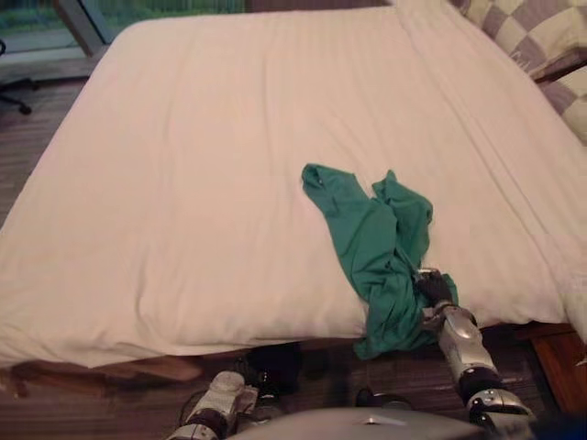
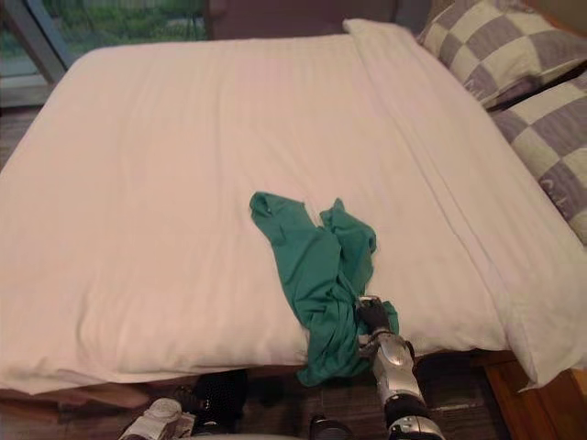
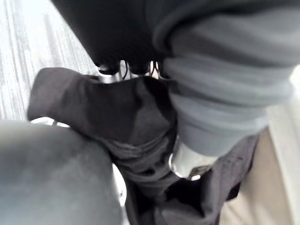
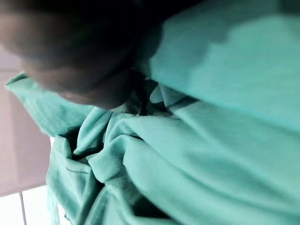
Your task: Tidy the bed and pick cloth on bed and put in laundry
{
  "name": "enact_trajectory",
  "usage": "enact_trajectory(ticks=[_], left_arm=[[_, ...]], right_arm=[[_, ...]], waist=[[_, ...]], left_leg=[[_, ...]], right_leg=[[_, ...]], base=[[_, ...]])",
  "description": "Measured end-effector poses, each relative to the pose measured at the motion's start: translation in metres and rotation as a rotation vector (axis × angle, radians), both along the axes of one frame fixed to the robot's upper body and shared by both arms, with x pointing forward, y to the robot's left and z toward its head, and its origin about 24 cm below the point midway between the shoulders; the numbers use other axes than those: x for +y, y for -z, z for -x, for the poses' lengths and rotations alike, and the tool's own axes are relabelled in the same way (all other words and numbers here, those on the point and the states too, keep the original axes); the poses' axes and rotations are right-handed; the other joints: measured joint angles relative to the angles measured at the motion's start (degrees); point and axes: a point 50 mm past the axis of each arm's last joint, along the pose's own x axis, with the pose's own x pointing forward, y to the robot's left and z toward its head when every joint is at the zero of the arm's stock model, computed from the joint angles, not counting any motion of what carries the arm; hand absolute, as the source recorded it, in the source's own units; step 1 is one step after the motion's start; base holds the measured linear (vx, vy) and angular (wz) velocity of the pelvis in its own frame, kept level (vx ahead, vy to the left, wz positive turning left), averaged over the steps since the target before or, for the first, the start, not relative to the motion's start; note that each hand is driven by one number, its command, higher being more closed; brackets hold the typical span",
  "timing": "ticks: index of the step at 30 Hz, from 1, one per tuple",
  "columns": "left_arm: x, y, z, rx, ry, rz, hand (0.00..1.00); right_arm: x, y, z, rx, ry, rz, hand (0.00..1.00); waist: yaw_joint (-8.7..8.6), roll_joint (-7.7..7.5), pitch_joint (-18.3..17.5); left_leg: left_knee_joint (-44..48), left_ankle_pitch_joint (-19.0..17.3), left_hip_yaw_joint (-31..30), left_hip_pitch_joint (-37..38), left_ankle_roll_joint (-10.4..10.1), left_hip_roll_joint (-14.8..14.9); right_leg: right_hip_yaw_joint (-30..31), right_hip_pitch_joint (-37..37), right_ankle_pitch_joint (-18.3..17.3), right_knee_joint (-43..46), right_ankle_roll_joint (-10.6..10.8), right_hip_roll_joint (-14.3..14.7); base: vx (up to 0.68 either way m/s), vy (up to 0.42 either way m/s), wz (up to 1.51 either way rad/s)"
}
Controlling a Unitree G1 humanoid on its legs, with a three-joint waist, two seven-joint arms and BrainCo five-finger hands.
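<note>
Cloth (image 1: 371,243), green and crumpled, is lying at the near edge of the bed (image 1: 211,165), right of its middle. One end is spreading up onto the white cover while the other is drooping over the edge towards the floor. Right hand (image 1: 435,289) is sitting at the cloth's lower right side, just at the bed's edge, with its dark cover touching the folds. Its fingers are hiding in the fabric, so I cannot tell whether they are pinching it or lying straight. Its wrist view is showing green folds from very close. Left hand (image 1: 271,367) is hanging low, below the bed's near edge and well apart from the cloth, and its fingers are nearly closed. Checked pillows (image 2: 486,46) are resting at the bed's far right corner
</note>
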Motion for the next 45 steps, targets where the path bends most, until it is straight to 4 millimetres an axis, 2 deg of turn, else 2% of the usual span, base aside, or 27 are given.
enact_trajectory(ticks=[4, 6, 7, 8, 10, 11, 14, 21, 28, 31, 32, 33, 36, 37, 39, 41, 42, 44, 45], left_arm=[[-0.002, 0.003, 0.008, 0.009, -0.056, 0.034, 1.00], [-0.003, 0.003, 0.009, 0.001, -0.079, 0.055, 1.00], [-0.003, 0.003, 0.010, 0.000, -0.092, 0.060, 1.00], [-0.003, 0.004, 0.012, 0.001, -0.106, 0.065, 1.00], [-0.005, 0.005, 0.015, 0.007, -0.117, 0.073, 1.00], [-0.006, 0.005, 0.017, 0.011, -0.135, 0.078, 1.00], [-0.006, 0.005, 0.017, 0.011, -0.135, 0.078, 1.00], [-0.010, 0.006, 0.020, 0.016, -0.151, 0.098, 1.00], [-0.013, 0.007, 0.020, 0.031, -0.140, 0.111, 1.00], [-0.016, 0.007, 0.019, 0.036, -0.110, 0.108, 1.00], [-0.016, 0.007, 0.019, 0.035, -0.099, 0.108, 1.00], [-0.017, 0.007, 0.019, 0.029, -0.095, 0.108, 1.00], [-0.018, 0.006, 0.018, 0.017, -0.062, 0.089, 1.00], [-0.017, 0.006, 0.018, 0.012, -0.063, 0.088, 1.00], [-0.015, 0.005, 0.016, -0.011, -0.093, 0.083, 1.00], [-0.008, 0.003, 0.018, -0.029, -0.170, 0.082, 1.00], [-0.006, 0.003, 0.019, -0.031, -0.196, 0.078, 1.00], [-0.005, 0.004, 0.021, -0.032, -0.243, 0.090, 1.00], [-0.003, 0.003, 0.022, -0.036, -0.257, 0.092, 1.00]], right_arm=[[0.001, 0.021, 0.032, 0.125, 0.052, -0.086, 1.00], [0.001, 0.046, 0.070, 0.318, 0.096, -0.154, 1.00], [0.004, 0.051, 0.080, 0.371, 0.095, -0.165, 1.00], [0.007, 0.062, 0.105, 0.478, 0.108, -0.194, 1.00], [0.012, 0.070, 0.134, 0.564, 0.163, -0.255, 1.00], [0.006, 0.070, 0.140, 0.573, 0.193, -0.253, 1.00], [0.002, 0.072, 0.150, 0.631, 0.214, -0.261, 1.00], [0.000, 0.071, 0.156, 0.585, 0.205, -0.174, 1.00], [0.007, 0.066, 0.138, 0.502, 0.022, -0.053, 1.00], [0.007, 0.065, 0.136, 0.496, -0.030, -0.016, 1.00], [0.007, 0.065, 0.136, 0.496, -0.068, 0.011, 1.00], [0.007, 0.064, 0.136, 0.494, -0.114, 0.042, 1.00], [0.008, 0.064, 0.134, 0.491, -0.169, 0.078, 1.00], [0.009, 0.065, 0.134, 0.498, -0.179, 0.079, 1.00], [0.012, 0.066, 0.129, 0.508, -0.245, 0.103, 1.00], [0.021, 0.066, 0.117, 0.519, -0.382, 0.142, 1.00], [0.024, 0.066, 0.114, 0.525, -0.425, 0.155, 1.00], [0.023, 0.066, 0.110, 0.541, -0.459, 0.180, 1.00], [0.023, 0.066, 0.108, 0.549, -0.461, 0.183, 1.00]], waist=[[-0.06, -0.48, -1.33], [0.39, -0.46, -1.53], [0.41, -0.63, -1.63], [0.48, -0.31, -1.78], [0.35, 0.31, -2.28], [-0.23, 0.61, -2.34], [0.00, 0.60, -2.37], [0.24, 1.28, -3.02], [0.39, 1.52, -3.24], [0.21, 1.62, -3.34], [0.09, 1.63, -3.40], [0.00, 1.62, -3.47], [-0.66, 1.34, -3.52], [-0.55, 1.12, -3.66], [0.80, 0.77, -3.83], [1.54, -0.21, -4.09], [1.52, -0.48, -4.01], [0.88, -0.12, -3.77], [0.55, -0.63, -3.51]], left_leg=[[-0.02, -0.67, 2.70, 1.07, 0.10, 0.14], [-0.02, -1.09, 4.20, 1.96, 0.05, 0.15], [-0.02, -1.23, 4.49, 2.30, -0.02, 0.15], [-0.02, -1.51, 5.07, 2.72, -0.06, 0.14], [-0.01, -1.69, 5.67, 2.73, -0.21, 0.04], [-0.01, -1.70, 6.54, 2.85, -0.21, 0.03], [0.00, -1.84, 7.47, 3.80, -0.40, 0.26], [0.01, -1.92, 8.07, 4.64, -0.51, 0.39], [0.02, -1.97, 5.41, 4.09, -0.26, -0.08], [0.02, -1.58, 0.64, 2.16, 0.49, -1.23], [0.02, -1.49, -2.20, 1.38, 0.97, -1.93], [0.01, -1.33, -5.30, 0.18, 1.50, -2.77], [0.01, -0.09, -14.72, -1.85, 2.96, -3.98], [0.01, 0.15, -16.08, -2.17, 3.04, -4.24], [-0.01, 0.81, -18.83, -3.21, 3.17, -5.11], [-0.01, 1.90, -20.76, -5.06, 3.24, -6.48], [-0.01, 2.40, -21.62, -5.84, 3.26, -7.03], [-0.03, 3.58, -25.06, -7.15, 3.33, -7.58], [-0.05, 3.91, -26.28, -7.93, 4.00, -7.99]], right_leg=[[1.18, 0.43, 0.01, -0.28, -0.01, 0.02], [2.36, 0.65, 0.03, -0.44, -0.02, 0.02], [2.62, 0.80, 0.03, -0.45, -0.01, 0.01], [3.11, 0.99, 0.03, -0.63, -0.01, 0.01], [3.79, 0.96, 0.07, -0.79, 0.03, -0.06], [4.52, 0.61, 0.29, -0.79, 0.16, -0.06], [5.29, 1.04, 0.38, -0.79, 0.16, 0.08], [5.83, 1.10, 0.38, -0.77, 0.15, 0.22], [4.87, 1.13, 0.33, -0.65, 0.19, -0.02], [1.20, 1.05, -0.87, 0.57, 0.66, -1.11], [0.13, 0.74, -2.57, 2.88, 0.81, -1.70], [0.15, 0.03, -4.70, 6.72, 0.40, -2.36], [0.43, -0.06, -6.24, 12.29, -1.41, -2.68], [0.29, 0.50, -6.35, 12.22, -1.51, -2.71], [0.11, 1.27, -7.21, 11.70, -1.50, -3.06], [-1.13, 1.39, -8.90, 9.95, -0.16, -4.11], [-1.76, 1.48, -9.72, 9.25, 0.45, -4.47], [-6.00, 2.66, -10.21, 8.44, 0.55, -4.46], [-10.09, 4.10, -10.28, 8.03, 0.55, -4.84]], base=[[-0.02, -0.006, -0.21], [-0.01, -0.002, -0.26], [-0.01, -0.002, -0.25], [0.00, -0.006, -0.19], [0.02, -0.006, -0.23], [0.03, -0.004, -0.30], [-0.01, -0.019, -0.17], [-0.04, -0.031, -0.06], [-0.04, -0.030, 0.09], [-0.03, -0.024, 0.72], [0.01, -0.010, 1.05], [0.01, -0.010, 1.17], [0.01, -0.019, 1.60], [-0.01, -0.038, 1.30], [-0.03, -0.031, 0.75], [-0.05, -0.034, 0.46], [-0.09, -0.068, 0.69], [-0.09, -0.072, 0.97], [-0.05, -0.040, 1.01]])
